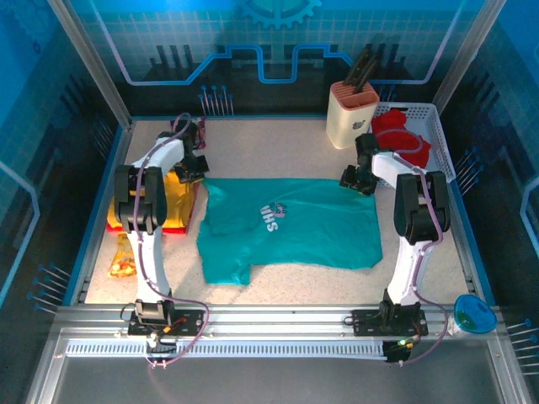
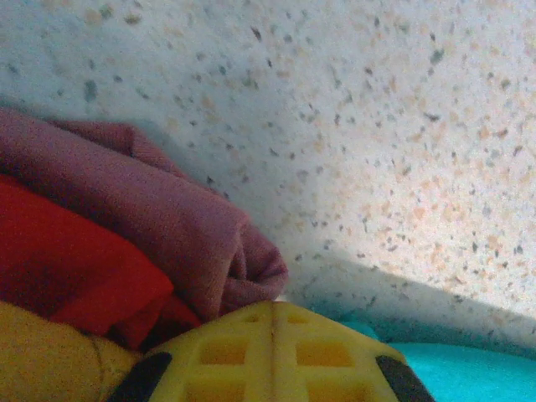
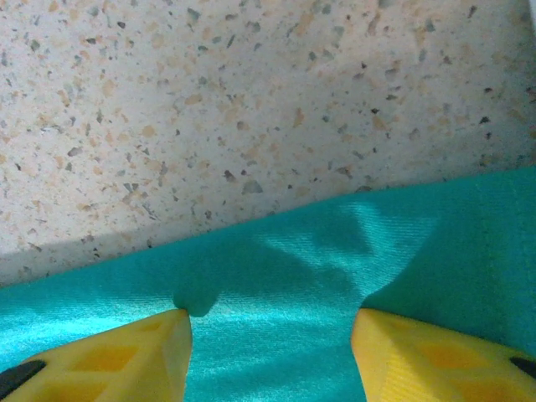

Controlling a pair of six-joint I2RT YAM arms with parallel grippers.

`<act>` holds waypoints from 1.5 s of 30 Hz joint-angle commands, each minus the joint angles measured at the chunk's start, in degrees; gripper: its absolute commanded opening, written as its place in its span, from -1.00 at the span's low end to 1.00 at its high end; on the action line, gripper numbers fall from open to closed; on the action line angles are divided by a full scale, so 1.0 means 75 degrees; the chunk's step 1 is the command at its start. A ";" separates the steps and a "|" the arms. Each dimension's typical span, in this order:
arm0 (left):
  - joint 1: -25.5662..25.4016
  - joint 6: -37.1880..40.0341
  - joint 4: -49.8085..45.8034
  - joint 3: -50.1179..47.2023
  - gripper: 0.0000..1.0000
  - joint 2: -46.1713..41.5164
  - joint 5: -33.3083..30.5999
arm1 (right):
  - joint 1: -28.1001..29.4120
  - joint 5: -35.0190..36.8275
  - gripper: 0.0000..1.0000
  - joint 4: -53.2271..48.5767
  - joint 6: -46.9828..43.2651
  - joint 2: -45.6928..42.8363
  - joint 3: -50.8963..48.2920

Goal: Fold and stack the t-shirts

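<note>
My right gripper (image 3: pixel 270 343) stands spread over the far edge of the teal cloth t-shirt (image 1: pixel 290 227). It lies flat mid-way across the speckled table (image 1: pixel 278 139), long axis left-right. My left gripper (image 2: pixel 272 356) is pressed together.

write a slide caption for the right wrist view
Open right gripper at the far edge of the teal t-shirt on the speckled table.

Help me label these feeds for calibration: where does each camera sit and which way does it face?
Top external: above and behind the bases, looking down at the table; both arms show.
Left wrist: low over the table, facing the stacked shirts; the left gripper, shut, at bottom.
Right wrist: looking down at the teal t-shirt edge; the right gripper, open, at bottom.
Shared: the teal t-shirt appears in all three.
</note>
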 commanded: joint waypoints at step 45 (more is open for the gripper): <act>-0.2096 -0.0646 0.0325 -0.2574 -0.21 -0.3191 0.0893 | 0.0347 -0.0212 0.57 -0.0311 -0.0628 -0.3269 -0.2657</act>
